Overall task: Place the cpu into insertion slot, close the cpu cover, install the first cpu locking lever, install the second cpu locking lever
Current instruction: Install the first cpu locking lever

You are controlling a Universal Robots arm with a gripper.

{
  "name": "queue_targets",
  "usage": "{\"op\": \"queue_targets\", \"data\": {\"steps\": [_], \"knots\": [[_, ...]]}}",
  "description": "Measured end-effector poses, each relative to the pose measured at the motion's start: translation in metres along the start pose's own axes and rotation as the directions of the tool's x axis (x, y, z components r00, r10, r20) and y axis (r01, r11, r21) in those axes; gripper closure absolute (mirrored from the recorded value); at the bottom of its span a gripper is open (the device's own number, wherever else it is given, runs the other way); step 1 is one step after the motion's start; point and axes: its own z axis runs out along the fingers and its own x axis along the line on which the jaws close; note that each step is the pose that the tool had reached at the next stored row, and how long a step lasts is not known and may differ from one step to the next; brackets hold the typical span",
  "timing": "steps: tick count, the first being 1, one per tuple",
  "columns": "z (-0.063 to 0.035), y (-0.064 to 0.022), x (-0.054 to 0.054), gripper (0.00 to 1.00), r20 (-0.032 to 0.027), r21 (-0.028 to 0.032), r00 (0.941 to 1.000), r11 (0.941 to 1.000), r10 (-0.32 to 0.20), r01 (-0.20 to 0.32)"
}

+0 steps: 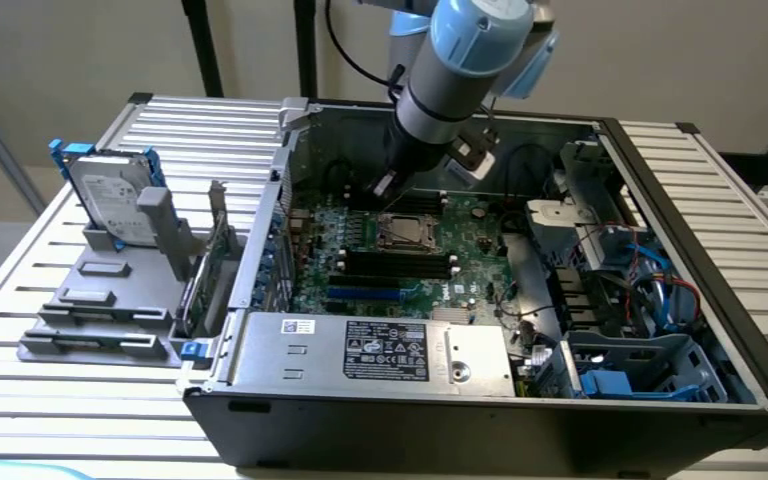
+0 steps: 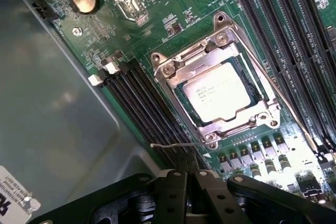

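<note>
Cpu locking lever (image 2: 178,145): thin springy wire lies beside the closed cpu cover (image 2: 181,74), probably best taken at its free end; gripper (image 1: 387,188) opening cannot be told.

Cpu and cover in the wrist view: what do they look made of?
The cpu looks like matte silvery metal: a pale flat face with dark printed text. The cover looks like bare stamped metal, probably steel, semi-glossy: bright glints along its bent edges. The alloy cannot be told.
</note>
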Motion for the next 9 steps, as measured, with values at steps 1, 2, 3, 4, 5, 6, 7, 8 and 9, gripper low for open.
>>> {"op": "queue_targets", "data": {"steps": [1, 2, 3, 4, 5, 6, 7, 8, 9], "knots": [[0.0018, 0.0006, -0.0004, 0.89, 0.0000, -0.0001, 1.0000, 1.0000, 0.000, 0.000], [0.0035, 0.0011, -0.0008, 0.89, -0.0002, 0.0000, 1.0000, 1.0000, 0.000, 0.000], [0.0051, 0.0016, -0.0012, 0.89, -0.0001, 0.0000, 1.0000, 1.0000, 0.000, 0.000], [0.0067, 0.0021, -0.0016, 0.89, -0.0001, 0.0000, 1.0000, 1.0000, 0.000, 0.000], [0.0080, 0.0026, -0.0019, 0.89, -0.0001, -0.0001, 1.0000, 1.0000, 0.000, 0.000], [0.0090, 0.0029, -0.0021, 0.89, 0.0000, 0.0000, 1.0000, 1.0000, 0.000, 0.000], [0.0096, 0.0032, -0.0022, 0.89, 0.0000, 0.0000, 1.0000, 1.0000, 0.000, 0.000], [0.0099, 0.0033, -0.0023, 0.89, 0.0000, 0.0000, 1.0000, 1.0000, 0.000, 0.000], [0.0100, 0.0033, -0.0024, 0.89, 0.0002, -0.0001, 1.0000, 1.0000, 0.000, 0.000]]}}
